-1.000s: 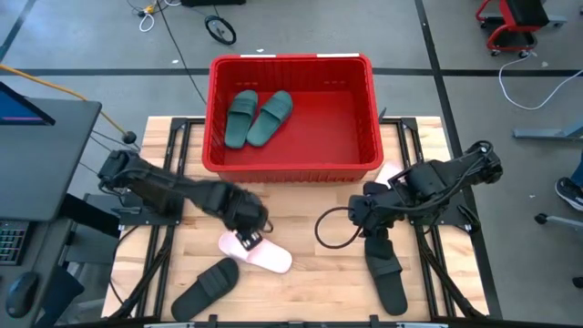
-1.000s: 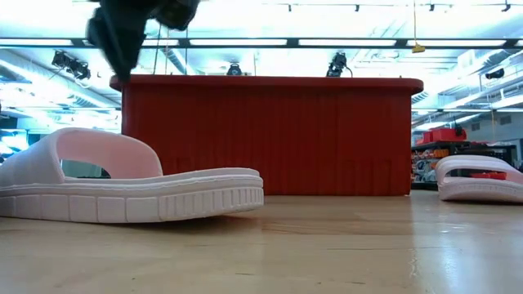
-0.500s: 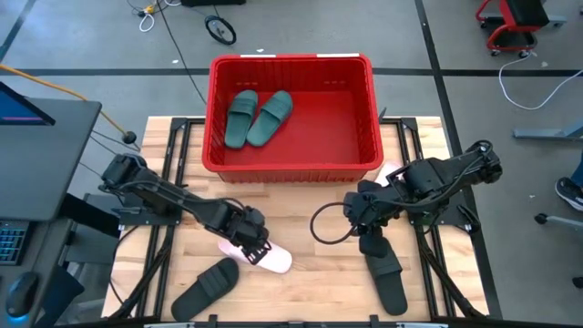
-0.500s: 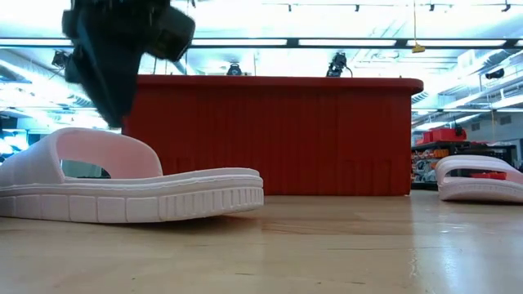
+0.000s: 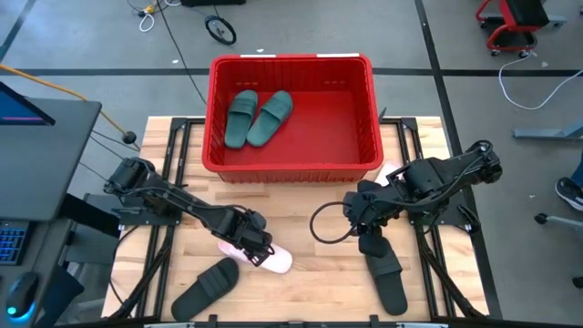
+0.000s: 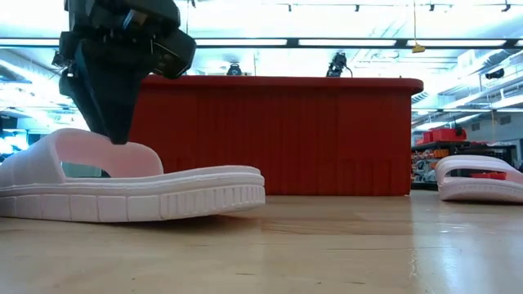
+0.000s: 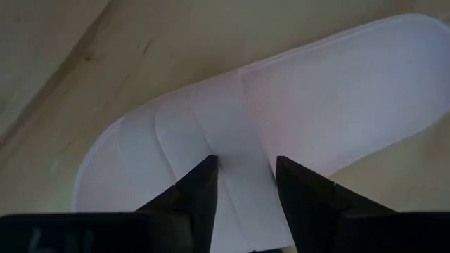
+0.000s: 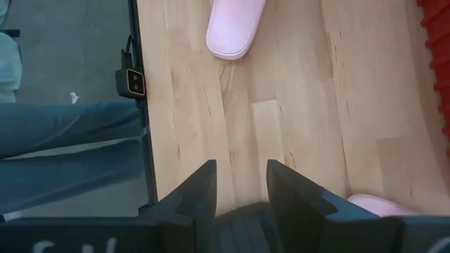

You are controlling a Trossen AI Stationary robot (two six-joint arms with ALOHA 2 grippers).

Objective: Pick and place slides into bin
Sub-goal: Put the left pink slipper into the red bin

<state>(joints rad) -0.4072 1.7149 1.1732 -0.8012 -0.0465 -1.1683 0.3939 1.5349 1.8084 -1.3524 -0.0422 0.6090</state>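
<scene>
A pale pink slide (image 5: 273, 260) lies sole-down at the table's near middle; it also shows in the low view (image 6: 163, 196). My left gripper (image 5: 252, 246) is down on its strap, part open. My right gripper (image 5: 367, 228) is over the far end of a black slide (image 5: 384, 271) that lies on the table at the near right, and is part open. A second pink slide (image 5: 388, 170) lies beside the red bin (image 5: 291, 62). A second black slide (image 5: 205, 287) lies near left. Two dark green slides (image 5: 258, 117) lie in the bin. My left gripper has its two fingers apart at the top of the pink slide's strap (image 7: 242, 151). The fingers come from above, pointing down. The slide rests flat on the table on its sole (image 6: 131, 208). My right gripper has nothing between its two fingers, well above the black slide's far end. The black slide (image 5: 392, 292) lies on the table.
The bin stands at the table's far middle, a red wall in the low view (image 6: 270, 139). Bare wood lies between the two grippers (image 5: 314, 264). A person's legs in jeans (image 8: 63, 140) show beyond the table's edge in the right wrist view.
My left gripper has gone toward the near edge and down from above the pink slide onto its strap. The slide has stayed on the table. My right gripper has shifted a little toward the table's left.
</scene>
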